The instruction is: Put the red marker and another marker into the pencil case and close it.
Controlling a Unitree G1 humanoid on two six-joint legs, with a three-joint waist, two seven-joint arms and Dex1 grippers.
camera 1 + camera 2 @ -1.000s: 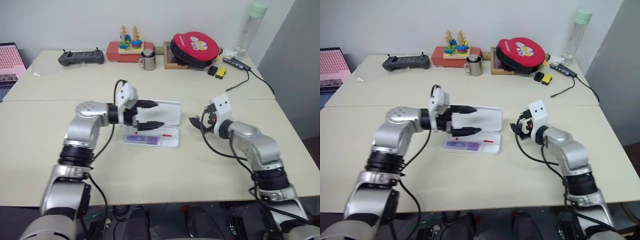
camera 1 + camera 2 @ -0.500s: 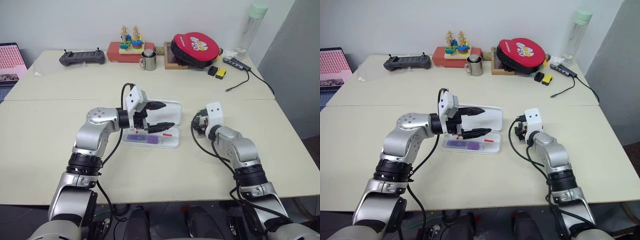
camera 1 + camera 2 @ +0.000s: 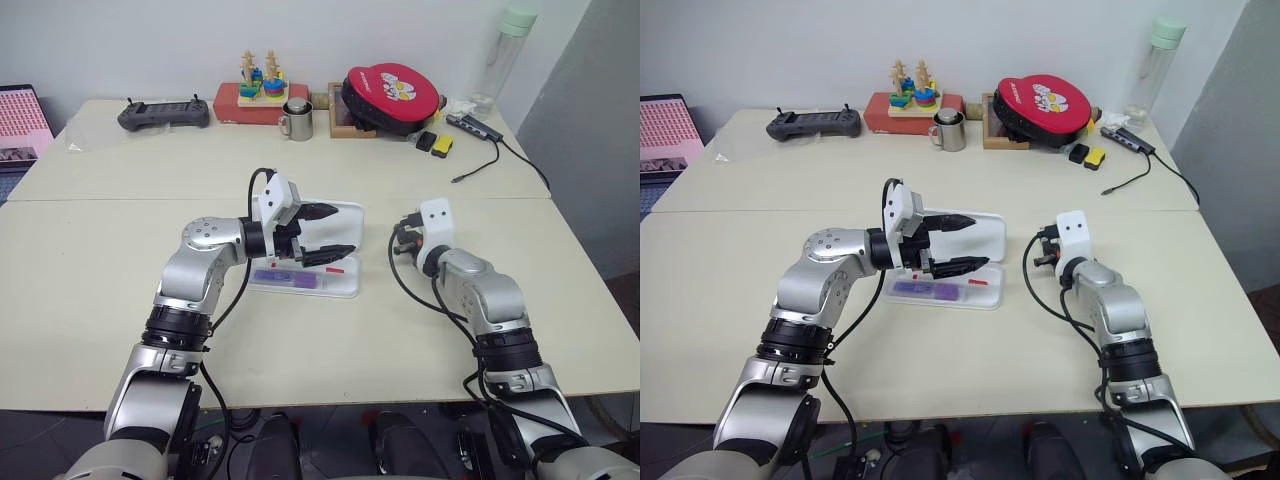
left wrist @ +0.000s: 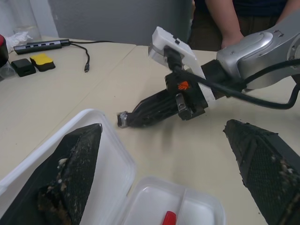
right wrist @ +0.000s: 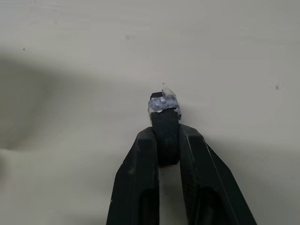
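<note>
Right wrist view: the right pincer (image 5: 164, 136) has just snapped its black fingers together, clenched on nothing but themselves over bare counter (image 5: 93, 56), where a second ago they stood apart. In the left eye view the left pincer (image 3: 335, 232) hangs spread wide over the pencil case (image 3: 345, 215), one finger above the raised lid and one above the tray, released and grasping nothing, just as it was a moment back. The lavender marker (image 3: 283, 277) lies in the tray and the red marker (image 3: 332, 269) lies beside it in the same tray, its red cap peeking up in the left wrist view. So both markers look delivered, and the right arm's closing up beside the case doesn't read to me as that hand being done; the lid is still up, so shutting it is the step left, likely for the left pincer. As for writing: no brand or label on the case or markers can be read.
</note>
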